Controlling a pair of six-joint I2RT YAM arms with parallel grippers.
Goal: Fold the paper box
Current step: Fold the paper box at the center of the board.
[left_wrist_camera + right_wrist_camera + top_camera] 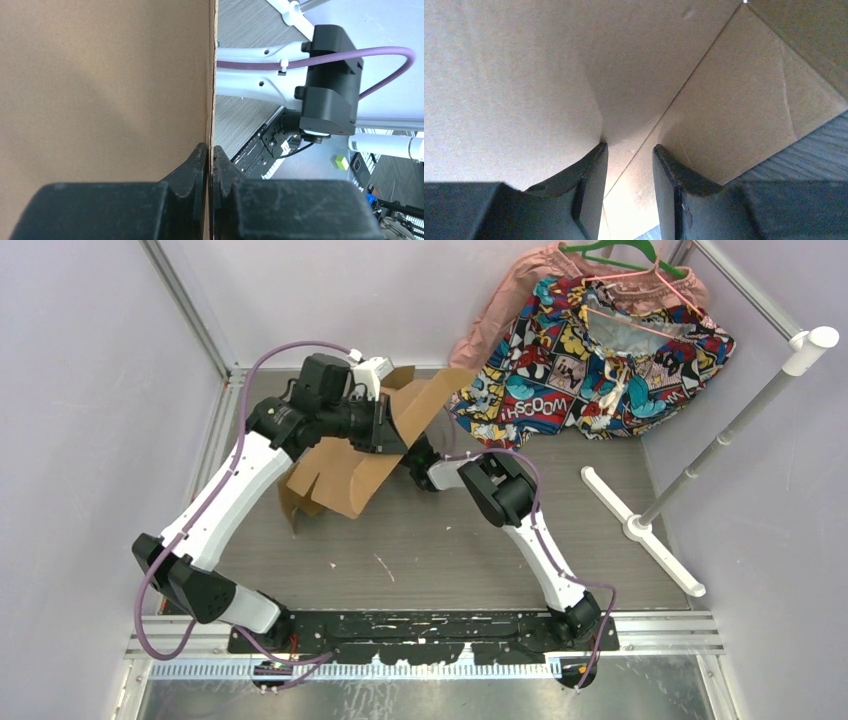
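Note:
The paper box [345, 475] is a plain brown cardboard sheet with flaps, raised off the table at a tilt, one flap reaching toward the back. My left gripper [392, 430] is shut on its edge. In the left wrist view the thin board edge [212, 75] runs straight down between the closed jaws of the gripper [210, 150]. My right gripper [420, 455] sits under the right side of the sheet, largely hidden from above. In the right wrist view it [630, 147] stands open, its tips right at the creased cardboard [524, 75], nothing between the fingers.
A comic-print cloth [600, 350] and a pink garment on a green hanger [610, 255] lie at the back right. A white rack foot [640, 525] with a slanting pole [740, 420] stands on the right. Metal frame rails edge the grey table [450, 550].

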